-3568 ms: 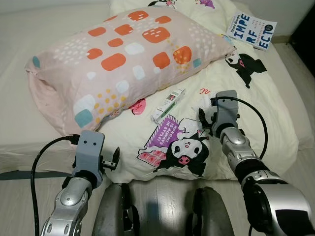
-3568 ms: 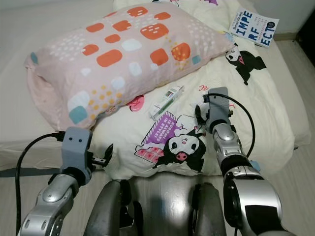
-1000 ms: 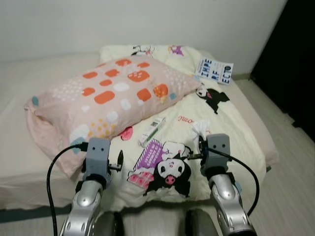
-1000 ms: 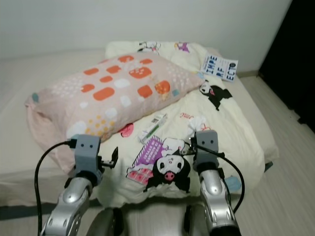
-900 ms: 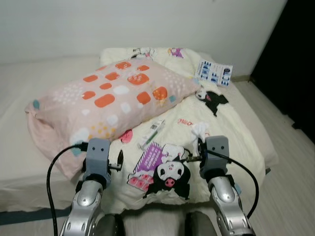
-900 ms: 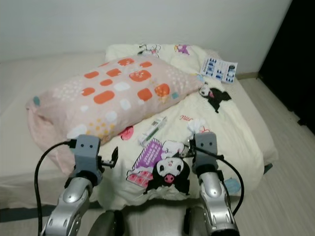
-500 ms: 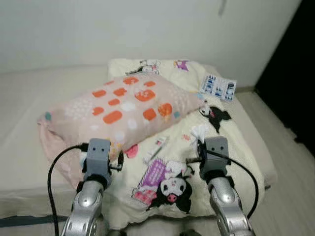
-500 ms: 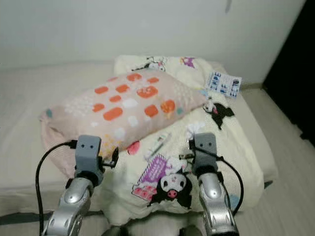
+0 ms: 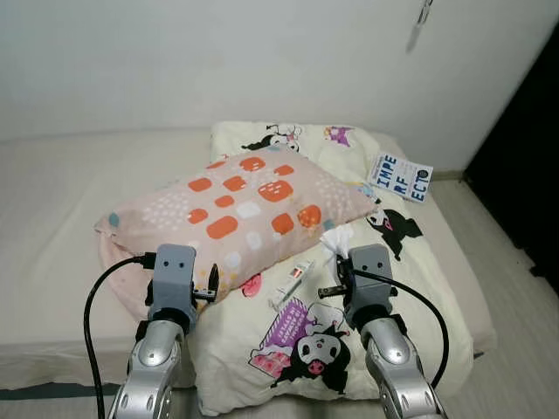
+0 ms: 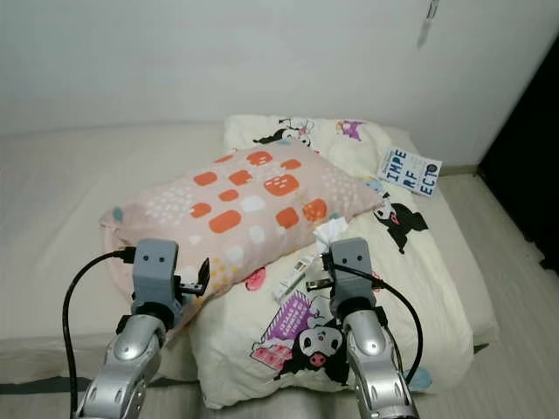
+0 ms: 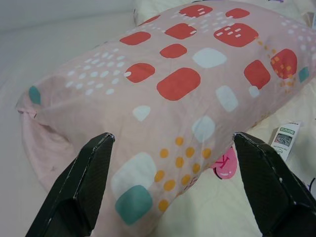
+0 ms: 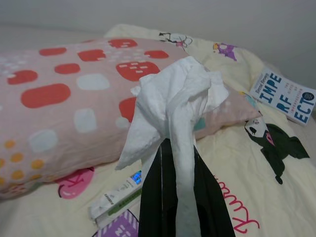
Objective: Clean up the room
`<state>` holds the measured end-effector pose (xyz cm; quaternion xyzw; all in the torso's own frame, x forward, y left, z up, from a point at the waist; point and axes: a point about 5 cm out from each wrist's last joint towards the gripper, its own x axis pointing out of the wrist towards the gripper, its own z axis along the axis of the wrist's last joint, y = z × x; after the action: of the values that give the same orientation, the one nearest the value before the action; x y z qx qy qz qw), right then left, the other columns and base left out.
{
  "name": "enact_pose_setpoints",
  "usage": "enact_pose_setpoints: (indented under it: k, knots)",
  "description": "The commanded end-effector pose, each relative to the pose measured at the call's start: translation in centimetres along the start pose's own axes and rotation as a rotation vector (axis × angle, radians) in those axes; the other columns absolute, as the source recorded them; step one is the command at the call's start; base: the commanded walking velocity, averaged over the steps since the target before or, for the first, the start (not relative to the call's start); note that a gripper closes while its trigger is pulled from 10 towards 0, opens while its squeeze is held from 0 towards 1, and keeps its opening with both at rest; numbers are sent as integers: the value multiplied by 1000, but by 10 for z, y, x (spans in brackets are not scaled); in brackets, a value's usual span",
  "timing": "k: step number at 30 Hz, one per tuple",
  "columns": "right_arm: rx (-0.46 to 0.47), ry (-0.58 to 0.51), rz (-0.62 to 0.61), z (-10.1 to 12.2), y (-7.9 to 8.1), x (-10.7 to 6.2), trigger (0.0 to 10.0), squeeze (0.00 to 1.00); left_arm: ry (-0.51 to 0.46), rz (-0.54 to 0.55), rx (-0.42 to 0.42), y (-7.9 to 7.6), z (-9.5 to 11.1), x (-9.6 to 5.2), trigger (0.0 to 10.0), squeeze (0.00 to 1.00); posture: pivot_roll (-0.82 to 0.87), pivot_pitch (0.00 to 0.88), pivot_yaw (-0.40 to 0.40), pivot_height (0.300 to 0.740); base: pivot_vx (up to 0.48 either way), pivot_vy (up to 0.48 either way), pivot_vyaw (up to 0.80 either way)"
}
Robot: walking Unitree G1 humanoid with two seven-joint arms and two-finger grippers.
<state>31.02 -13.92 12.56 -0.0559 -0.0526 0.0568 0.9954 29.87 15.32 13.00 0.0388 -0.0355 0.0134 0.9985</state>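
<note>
While raised over the bed (image 9: 52,262), right gripper (image 12: 173,163) pinches a white tissue (image 12: 173,98) | left gripper (image 11: 173,148) spread wide before the pillow (image 9: 236,201) | small box (image 9: 293,284) on blanket (image 10: 410,288)

Both eye views look down from above at the bed (image 9: 52,209) — both wrist views sit close, sharing the pillow (image 11: 197,84).

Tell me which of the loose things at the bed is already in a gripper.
The white tissue: it is pinched in the right gripper, held off the bed. The small box and the book lie untouched on the blanket.
</note>
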Motion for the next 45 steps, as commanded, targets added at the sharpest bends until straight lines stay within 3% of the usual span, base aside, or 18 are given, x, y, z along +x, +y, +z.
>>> enact_pose_setpoints:
  k: [1, 7, 17, 20, 29, 41, 45]
  knots:
    - [12, 18, 4, -4, 0, -5, 10000, 0, 32, 3, -4, 1, -9, -4, 10000, 0, -41, 183, 8, 701, 0, 0, 0]
    - [3, 12, 9, -3, 0, -5, 10000, 0, 30, -3, -7, 0, -10, -4, 10000, 0, -46, 164, 7, 726, 0, 0, 0]
    - [-30, 4, -72, -9, -2, -6, 10000, 0, 20, -16, -1, -4, -8, -1, 10000, 0, -45, 151, 11, 726, 0, 0, 0]
    - [-75, 55, -85, -17, -6, -8, 10000, 0, 21, -18, -5, -6, -9, -1, 10000, 0, -43, 148, 15, 726, 0, 0, 0]
    - [-64, 87, -91, -29, -8, -14, 10000, 0, 69, -54, 1, -13, -23, -8, 10000, 0, -42, 145, 19, 726, 0, 0, 0]
    - [-103, 158, -67, -51, -1, -25, 10000, 0, 134, -51, -4, -5, -48, -22, 10000, 0, -45, 137, 21, 726, 0, 0, 0]
    - [-66, 207, -103, -63, -4, -32, 10000, 0, 163, -61, 14, -4, -58, -29, 10000, 0, -40, 138, 18, 726, 0, 0, 0]
